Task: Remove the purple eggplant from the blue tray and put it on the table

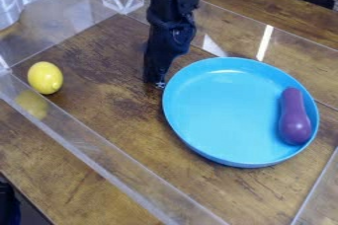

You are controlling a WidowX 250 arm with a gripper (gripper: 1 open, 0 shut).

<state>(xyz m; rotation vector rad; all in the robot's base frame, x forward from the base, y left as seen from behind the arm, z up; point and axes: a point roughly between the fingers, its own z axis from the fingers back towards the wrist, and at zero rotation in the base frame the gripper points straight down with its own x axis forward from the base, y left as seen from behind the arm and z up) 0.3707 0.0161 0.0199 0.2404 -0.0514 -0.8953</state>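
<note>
Dark wood-grain table (93, 140) under a glossy sheet. Gripper (153, 81) tip down on bare wood, jaws pinched shut on nothing, just outside the blue tray (218, 120) rim. Purple eggplant (294, 115) well off to the right, against the tray's far rim — yellow lemon (45, 77) off to the left. Likely trouble: clipping the rim while crossing, or nudging the smooth eggplant away if descending without opening.

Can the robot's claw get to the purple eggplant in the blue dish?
Probably yes. The eggplant lies uncovered near the tray's far-right rim, nothing beside it. The shut gripper must lift over the rim and open.
</note>
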